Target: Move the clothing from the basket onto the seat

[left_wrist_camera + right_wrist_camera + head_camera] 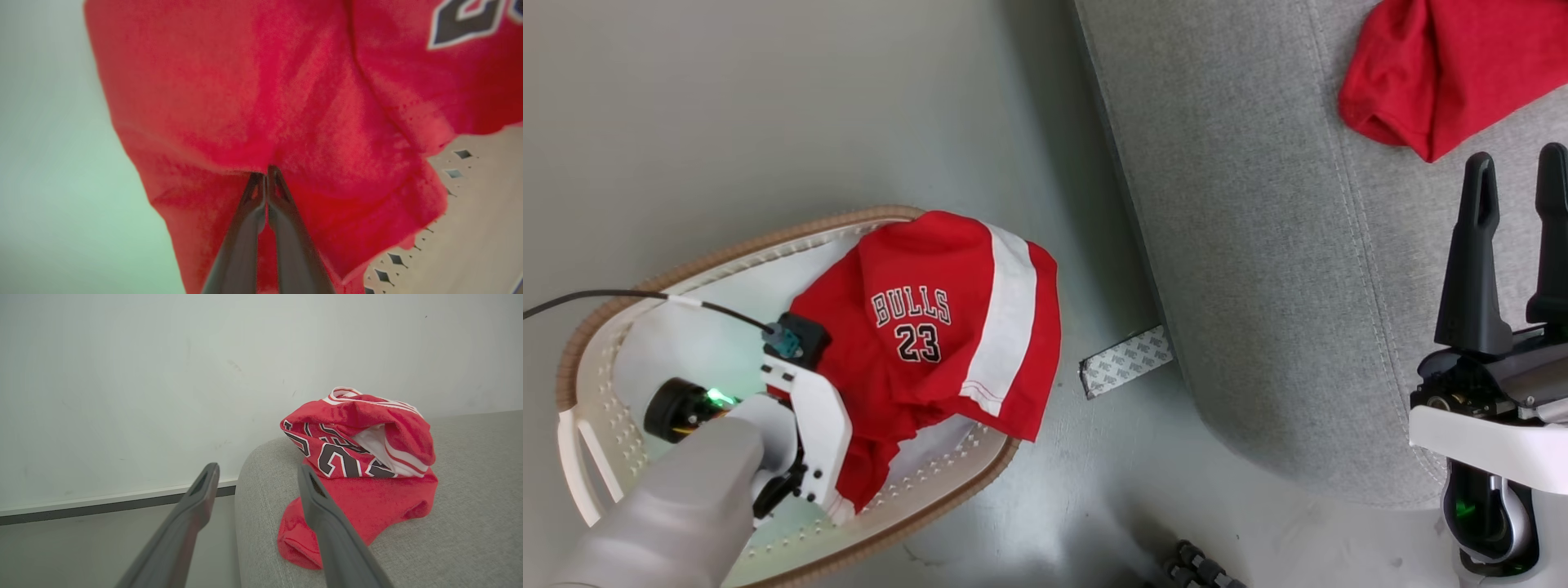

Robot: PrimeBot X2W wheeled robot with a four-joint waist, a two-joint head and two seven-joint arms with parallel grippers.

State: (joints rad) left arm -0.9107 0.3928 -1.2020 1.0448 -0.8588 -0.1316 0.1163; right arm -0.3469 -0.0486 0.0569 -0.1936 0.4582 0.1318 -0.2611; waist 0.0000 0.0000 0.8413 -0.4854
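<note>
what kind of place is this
Probably an indoor living or laundry corner, maybe staged: a grey upholstered seat, a plastic laundry basket holding a red garment on a smooth floor, and a plain pale wall.

The clothing (pixel 931 327) is made of soft, matt red cloth with a fine knit. The basket (pixel 596 384) is moulded in smooth cream plastic, its rim (pixel 727 255) given a ribbed tan finish. The seat (pixel 1258 245) is covered in matt grey woven fabric. The floor (pixel 768 106) is finished smooth, with a faint sheen.

Likely a home: laundry basket (pixel 678 343), grey seat (pixel 1258 286) (plain wall (pixel 163 375)).
</note>
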